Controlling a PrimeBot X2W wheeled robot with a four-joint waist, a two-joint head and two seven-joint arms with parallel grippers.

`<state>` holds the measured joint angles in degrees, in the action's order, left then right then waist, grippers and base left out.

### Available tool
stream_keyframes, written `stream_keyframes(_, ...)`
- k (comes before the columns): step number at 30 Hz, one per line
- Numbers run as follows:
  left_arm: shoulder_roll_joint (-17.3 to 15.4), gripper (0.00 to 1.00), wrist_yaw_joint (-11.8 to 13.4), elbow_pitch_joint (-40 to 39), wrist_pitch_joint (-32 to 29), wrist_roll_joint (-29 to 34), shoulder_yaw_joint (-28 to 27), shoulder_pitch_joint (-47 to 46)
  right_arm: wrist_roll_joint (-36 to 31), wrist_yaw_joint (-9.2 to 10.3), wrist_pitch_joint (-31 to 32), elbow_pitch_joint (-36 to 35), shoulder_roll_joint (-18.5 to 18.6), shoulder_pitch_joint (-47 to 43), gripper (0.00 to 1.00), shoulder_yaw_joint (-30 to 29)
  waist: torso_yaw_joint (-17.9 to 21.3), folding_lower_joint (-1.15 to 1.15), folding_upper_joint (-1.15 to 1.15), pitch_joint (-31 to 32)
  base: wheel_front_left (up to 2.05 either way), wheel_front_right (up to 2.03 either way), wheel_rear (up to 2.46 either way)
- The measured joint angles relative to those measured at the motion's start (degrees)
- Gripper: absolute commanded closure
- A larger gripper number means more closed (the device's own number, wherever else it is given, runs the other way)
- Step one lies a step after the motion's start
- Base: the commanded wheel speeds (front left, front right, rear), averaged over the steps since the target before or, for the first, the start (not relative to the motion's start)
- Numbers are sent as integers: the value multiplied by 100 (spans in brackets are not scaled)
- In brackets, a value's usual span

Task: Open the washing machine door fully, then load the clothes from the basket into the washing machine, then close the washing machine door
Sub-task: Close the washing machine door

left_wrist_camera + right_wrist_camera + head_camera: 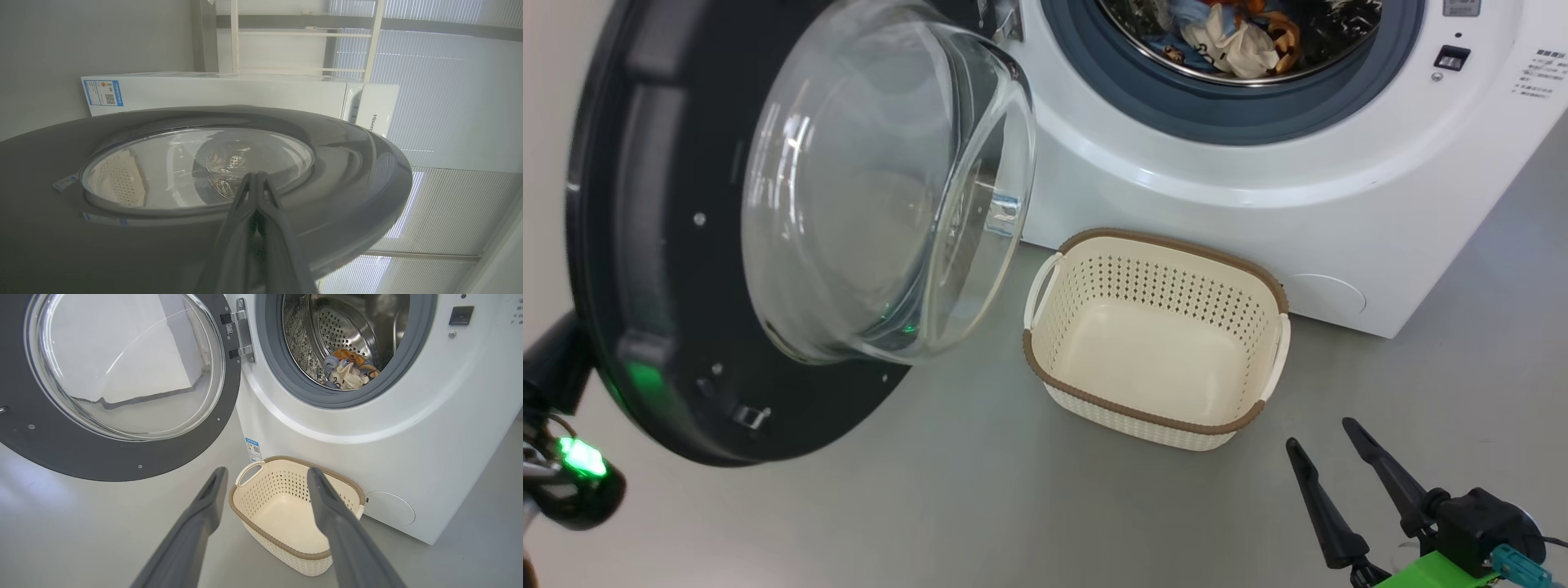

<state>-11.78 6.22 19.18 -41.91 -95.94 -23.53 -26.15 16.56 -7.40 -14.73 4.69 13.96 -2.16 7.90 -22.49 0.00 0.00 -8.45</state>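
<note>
The washing machine door (pixel 645 245) stands swung out to the left, its glass bowl (pixel 874 188) facing the basket. The clothes (pixel 1233 41) lie inside the steel drum of the washing machine (pixel 1176 188); the right wrist view shows the clothes (pixel 347 369) low in the drum. The basket (pixel 1168 282) sits empty on the floor in front of the machine. My right gripper (pixel 1319 434) hangs open near the basket's lower right corner, holding nothing. My left gripper (pixel 255 175) is shut, tips against or just off the door's outer face (pixel 347 171); contact is unclear.
Grey floor (pixel 980 506) spreads below the door and around the basket. My left arm's wrist (pixel 572 482), with a green light, sits behind the door's lower left edge. Window blinds (pixel 449 102) and a pale wall lie beyond the machine in the left wrist view.
</note>
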Motion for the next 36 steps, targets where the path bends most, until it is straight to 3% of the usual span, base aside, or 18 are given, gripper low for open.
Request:
stream_keyframes(10, 589, 100, 460, -1640, -257, -314, 165, 792, 0, 0, 0, 26, -237, -10, 0, 10, 144, 0, 0, 154, 0, 0, 0)
stream_keyframes(19, 924, 100, 567, -2653, -155, -521, 824, 1141, 0, 0, 1, 66, -327, -19, 0, 26, 430, 0, 0, 279, 0, 0, 0)
stream_keyframes(24, 948, 100, 310, -2767, 198, -626, 1411, 1292, 0, 0, 1, 70, -338, -25, 0, 37, 633, 0, 0, 340, 0, 0, 0)
stream_keyframes(36, 939, 100, -434, -2209, 1232, -1252, 2525, 1306, 0, 0, 1, 96, -334, -152, 0, 71, 1215, 0, 0, 455, 0, 0, 0)
